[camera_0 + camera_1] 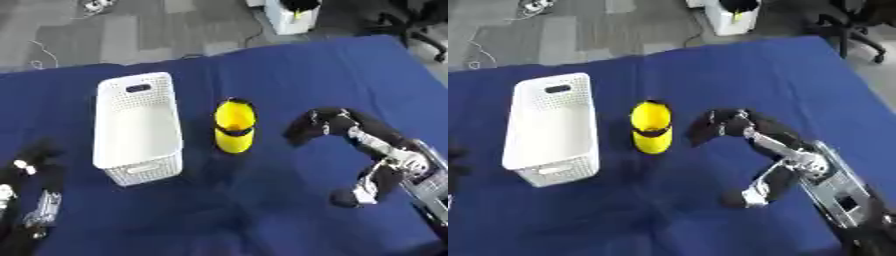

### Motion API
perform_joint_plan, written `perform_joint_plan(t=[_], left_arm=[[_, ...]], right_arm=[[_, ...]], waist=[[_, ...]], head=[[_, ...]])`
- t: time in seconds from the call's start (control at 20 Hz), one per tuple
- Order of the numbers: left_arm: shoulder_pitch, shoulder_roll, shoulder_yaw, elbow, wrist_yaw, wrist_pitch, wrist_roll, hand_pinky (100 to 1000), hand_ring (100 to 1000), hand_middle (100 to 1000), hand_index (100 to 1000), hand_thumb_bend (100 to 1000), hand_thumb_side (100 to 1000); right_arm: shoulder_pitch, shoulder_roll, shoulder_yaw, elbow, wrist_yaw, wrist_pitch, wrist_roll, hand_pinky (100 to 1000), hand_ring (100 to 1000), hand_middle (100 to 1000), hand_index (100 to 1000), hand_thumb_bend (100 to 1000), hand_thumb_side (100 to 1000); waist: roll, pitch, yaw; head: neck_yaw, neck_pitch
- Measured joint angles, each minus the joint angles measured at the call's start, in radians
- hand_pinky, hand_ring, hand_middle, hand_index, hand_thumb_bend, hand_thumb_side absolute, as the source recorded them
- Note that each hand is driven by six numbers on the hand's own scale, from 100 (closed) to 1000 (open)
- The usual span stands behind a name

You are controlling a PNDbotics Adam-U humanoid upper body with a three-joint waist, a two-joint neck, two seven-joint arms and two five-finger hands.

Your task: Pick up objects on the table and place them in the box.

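Observation:
A yellow cylindrical container (235, 131) with a black band stands upright on the blue table (289, 70), just right of the white perforated box (138, 125). The box looks empty inside. My right hand (311, 125) hovers to the right of the yellow container, a short gap away, fingers relaxed and pointing roughly level towards the left, holding nothing. My right forearm (385, 150) runs off to the lower right. At the lower left edge, well clear of the box, my left hand (33, 152) shows as a dark shape.
Beyond the table's far edge lies grey carpet with cables (39, 52), a white bin (293, 17) and an office chair (859, 25). Bare blue cloth stretches in front of the box and the container.

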Motion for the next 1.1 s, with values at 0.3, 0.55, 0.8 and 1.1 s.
perform_joint_plan(t=[0.3, 0.55, 0.8, 1.1], left_arm=[[0.0, 0.0, 0.0, 0.0, 0.003, -0.001, 0.001, 895, 662, 737, 932, 100, 834], [0.0, -0.001, -0.001, 0.0, 0.004, -0.001, 0.001, 895, 653, 737, 932, 100, 834], [0.0, -0.001, -0.003, -0.001, 0.007, -0.002, 0.001, 895, 649, 736, 932, 100, 833], [-0.001, -0.001, -0.006, -0.003, 0.013, -0.002, 0.0, 896, 650, 736, 931, 100, 831]], right_arm=[[-0.077, 0.017, 0.009, 0.063, -0.002, 0.01, 0.01, 678, 678, 751, 779, 590, 720], [-0.126, 0.027, 0.016, 0.112, 0.006, 0.007, 0.007, 684, 683, 754, 776, 596, 714], [-0.159, 0.033, 0.024, 0.166, 0.03, -0.011, -0.011, 694, 687, 752, 771, 609, 696], [-0.209, 0.041, 0.035, 0.223, 0.049, -0.036, -0.036, 698, 689, 752, 768, 616, 687]], waist=[[0.009, -0.001, 0.005], [0.014, -0.004, 0.01], [0.017, -0.007, 0.018], [0.021, -0.007, 0.033]], head=[[-0.007, -0.001], [-0.007, -0.006], [-0.007, -0.012], [-0.007, -0.019]])
